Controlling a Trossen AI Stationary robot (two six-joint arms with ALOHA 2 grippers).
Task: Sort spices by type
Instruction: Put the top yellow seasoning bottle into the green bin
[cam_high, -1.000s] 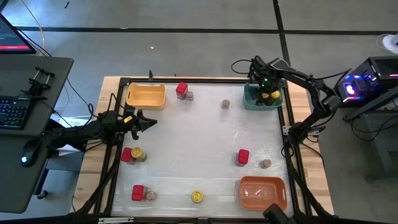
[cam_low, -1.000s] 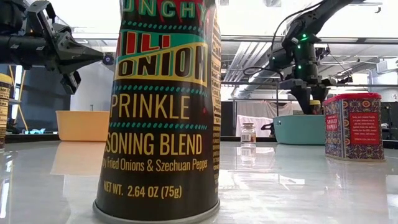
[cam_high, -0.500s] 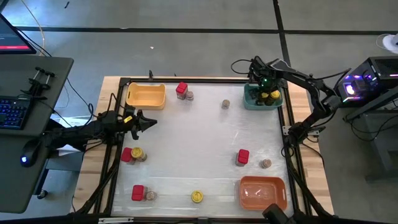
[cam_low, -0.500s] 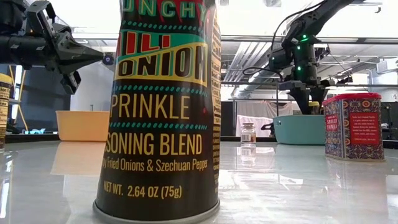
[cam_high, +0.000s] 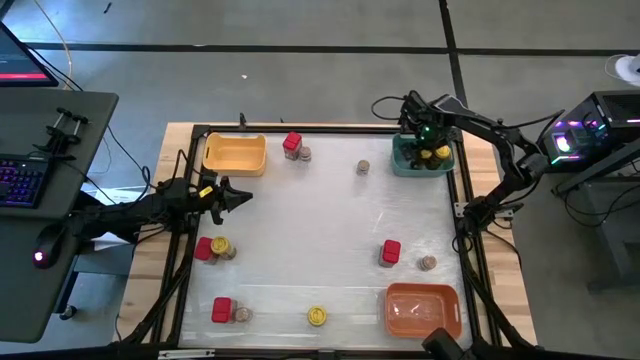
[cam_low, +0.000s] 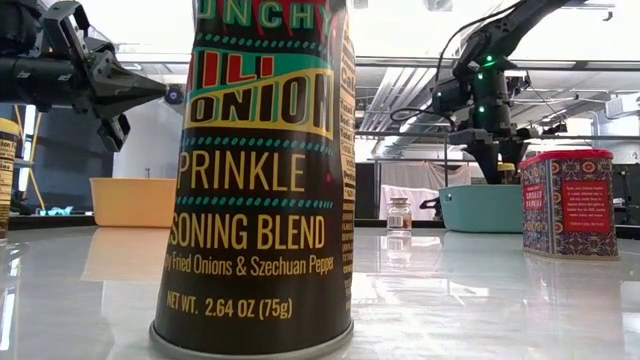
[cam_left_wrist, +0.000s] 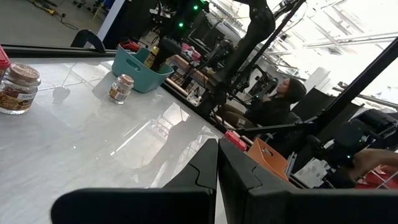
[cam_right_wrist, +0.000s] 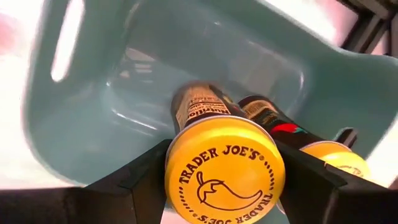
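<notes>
Left end effector (cam_high: 238, 195): hangs at the desk's (cam_high: 330, 215) left edge, fingers pressed together, holding nothing; judged to be waiting clear of the work. Yellow tray (cam_high: 235, 153): far left corner, nothing in it that shows. Loose spices on the desk: a red tin (cam_high: 291, 144) with a small brown jar touching it near the yellow tray; a red tin (cam_high: 204, 249) beside a yellow-lidded jar at the left edge; a lone yellow-lidded jar (cam_high: 316, 316) at the near edge; a lone small jar (cam_high: 363, 168) towards the teal tray; these are judged unsorted. Teal tray (cam_right_wrist: 112, 81): far right corner, already holding yellow-lidded jars, so taken as their bin. Right end effector (cam_high: 424, 137): above the teal tray, pinching a yellow-lidded jar (cam_right_wrist: 225, 169) by its sides, lid towards the wrist, probably to lower it beside its like. Orange tray (cam_high: 423, 309): near right corner.
</notes>
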